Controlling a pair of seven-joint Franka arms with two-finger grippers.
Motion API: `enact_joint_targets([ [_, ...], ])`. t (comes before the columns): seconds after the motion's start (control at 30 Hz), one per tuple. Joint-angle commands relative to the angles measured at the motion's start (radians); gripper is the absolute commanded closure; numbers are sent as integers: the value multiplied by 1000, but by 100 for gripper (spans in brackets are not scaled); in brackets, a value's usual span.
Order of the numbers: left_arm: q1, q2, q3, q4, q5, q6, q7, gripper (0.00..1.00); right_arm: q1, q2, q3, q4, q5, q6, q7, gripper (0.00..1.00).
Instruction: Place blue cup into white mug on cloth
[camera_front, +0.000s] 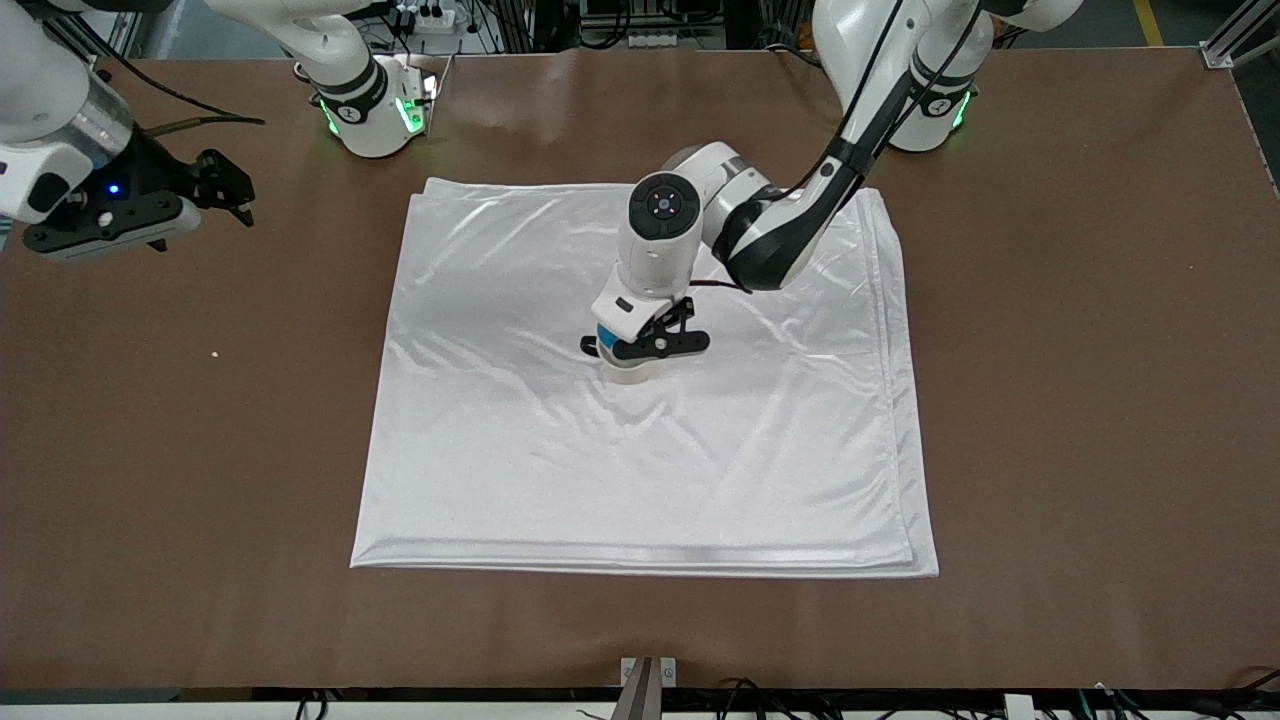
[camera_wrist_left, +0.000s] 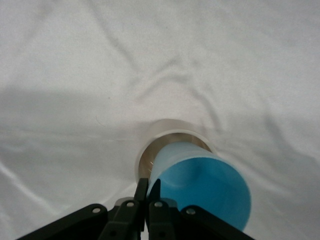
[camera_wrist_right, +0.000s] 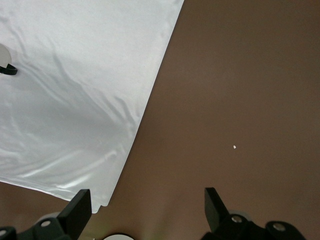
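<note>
Cloth (camera_front: 640, 440): you have it spread flat on the brown bench (camera_front: 1080, 400), lightly wrinkled, folded layers showing along its edges; take it as your landmark.

White mug (camera_front: 628, 373): upright near the middle of the cloth; only its lower wall shows from the front; in the left wrist view (camera_wrist_left: 172, 135) you see its rim ringing the cup.

Blue cup (camera_wrist_left: 205, 187): tilted, its narrow base down inside the mug's mouth, its bright blue inside facing the wrist camera; from the front (camera_front: 606, 336) just a blue sliver above the mug.

Left gripper (camera_front: 648, 345): over the mug at mid-cloth; fingers (camera_wrist_left: 141, 190) pinched tight on the cup's rim.

Right gripper (camera_front: 225, 190): moving off the cloth, over bare bench toward the right arm's end; fingers (camera_wrist_right: 76, 212) spread wide, holding nothing.

White speck (camera_front: 214, 353): on the bench, off the cloth toward the right arm's end.
</note>
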Motion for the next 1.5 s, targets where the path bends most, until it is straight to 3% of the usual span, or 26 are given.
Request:
enact_joint_targets([
  [0.0,-18,32,15,22,9,7,-20,100,-7,-26,-33,-25,35,-7,2,0],
  [0.33,-22,58,15,17,12,7,-18,100,-79,-15,-33,-23,40,-9,-1,0],
  [0.53,-21,67,15,19,13,14,-18,100,-177,-1,33,-19,40,-6,-1,0],
  [0.67,-20,75,16,19,12,14,-18,100,-191,2,39,-16,36,0,-1,0],
  [0.7,-18,75,16,19,12,14,-18,91,-191,5,39,-16,33,3,-1,0],
  [0.73,-18,76,16,19,12,14,-20,75,-192,11,39,-14,32,6,-1,0],
  [0.83,-18,76,16,19,12,14,-12,8,-197,28,39,6,29,17,-4,0],
  [0.87,-18,76,16,19,13,14,-11,0,-197,34,38,13,27,20,-7,0],
  [1.23,-8,38,25,22,15,13,-45,0,-207,112,35,110,12,25,-1,0],
  [1.47,-5,-2,127,22,15,7,-34,0,-217,141,38,151,12,25,5,0],
])
